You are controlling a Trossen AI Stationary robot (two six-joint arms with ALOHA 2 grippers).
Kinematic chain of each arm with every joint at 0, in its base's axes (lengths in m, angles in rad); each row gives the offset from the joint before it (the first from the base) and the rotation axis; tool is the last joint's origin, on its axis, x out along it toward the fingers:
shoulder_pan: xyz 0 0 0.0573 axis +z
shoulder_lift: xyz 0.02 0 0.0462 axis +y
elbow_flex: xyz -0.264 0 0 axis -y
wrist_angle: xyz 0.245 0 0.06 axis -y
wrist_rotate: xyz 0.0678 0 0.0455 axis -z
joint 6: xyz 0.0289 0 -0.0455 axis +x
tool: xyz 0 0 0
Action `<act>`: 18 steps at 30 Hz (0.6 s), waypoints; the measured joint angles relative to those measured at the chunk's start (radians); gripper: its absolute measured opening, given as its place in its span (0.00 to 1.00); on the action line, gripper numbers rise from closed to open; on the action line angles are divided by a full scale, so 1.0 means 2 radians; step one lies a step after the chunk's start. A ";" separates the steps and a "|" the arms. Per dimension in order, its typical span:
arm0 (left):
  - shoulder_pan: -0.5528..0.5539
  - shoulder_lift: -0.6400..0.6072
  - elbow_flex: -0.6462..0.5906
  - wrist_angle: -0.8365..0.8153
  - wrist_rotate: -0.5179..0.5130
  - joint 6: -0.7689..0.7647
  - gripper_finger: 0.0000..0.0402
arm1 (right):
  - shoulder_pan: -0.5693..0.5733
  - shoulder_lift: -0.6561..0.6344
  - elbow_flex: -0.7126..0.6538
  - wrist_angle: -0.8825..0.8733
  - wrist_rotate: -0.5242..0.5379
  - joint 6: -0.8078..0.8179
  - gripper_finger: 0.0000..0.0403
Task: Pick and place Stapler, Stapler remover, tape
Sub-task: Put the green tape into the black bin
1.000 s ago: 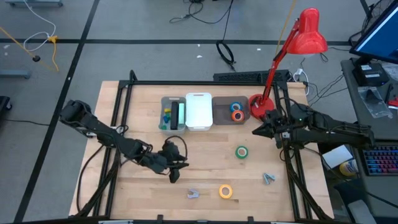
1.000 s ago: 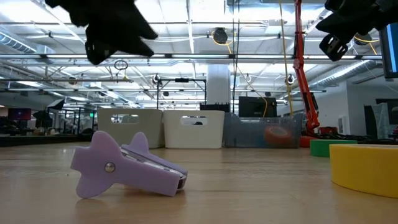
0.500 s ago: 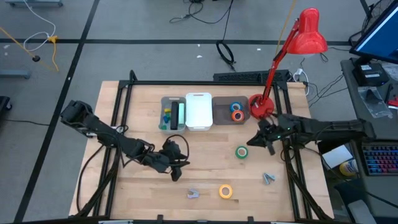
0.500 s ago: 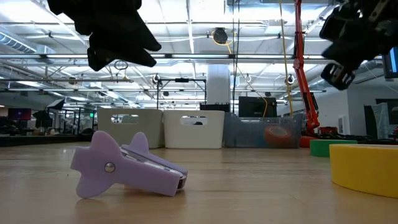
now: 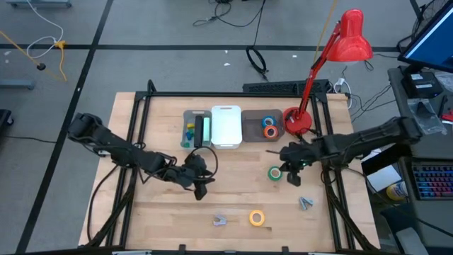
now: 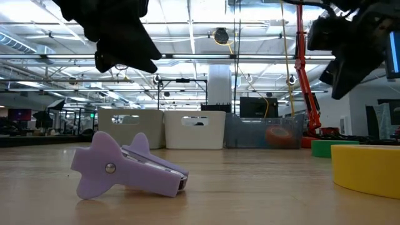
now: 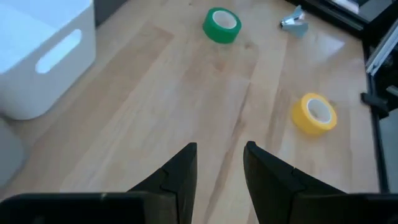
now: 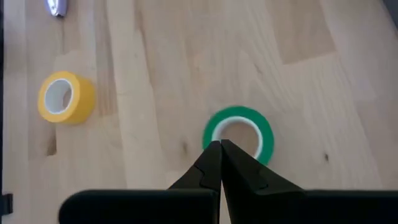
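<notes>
The right tool (image 8: 220, 149), its fingers pressed together and empty, hovered just over the green tape (image 5: 274, 173) at mid-tabletop (image 5: 233, 191), with the yellow tape (image 5: 257, 217) lying toward 7 o'clock of it. The left tool (image 7: 219, 163) hung partly parted, gripping nothing, well off at 9 o'clock from the green roll.

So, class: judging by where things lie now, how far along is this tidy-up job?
Done: the blue and orange tapes lie in the clear bin, and something green sits in the left bin. In hand: the right hand, shut, hangs over the green tape. Left: that tape, the yellow tape and two staple removers on the table. The left hand holds nothing.
</notes>
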 joint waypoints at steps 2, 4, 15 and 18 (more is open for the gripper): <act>0.000 -0.009 0.000 -0.016 0.000 0.010 0.33 | 0.002 0.027 0.023 -0.007 -0.003 -0.014 0.00; 0.001 -0.017 -0.001 -0.026 -0.002 0.014 0.33 | 0.002 0.049 0.034 -0.007 -0.005 -0.023 0.00; 0.001 -0.124 -0.121 0.054 -0.002 -0.003 0.33 | -0.016 0.092 0.037 -0.024 -0.031 0.014 0.10; 0.001 -0.159 -0.145 0.054 -0.002 -0.001 0.33 | -0.028 0.090 0.037 -0.022 -0.031 0.030 0.18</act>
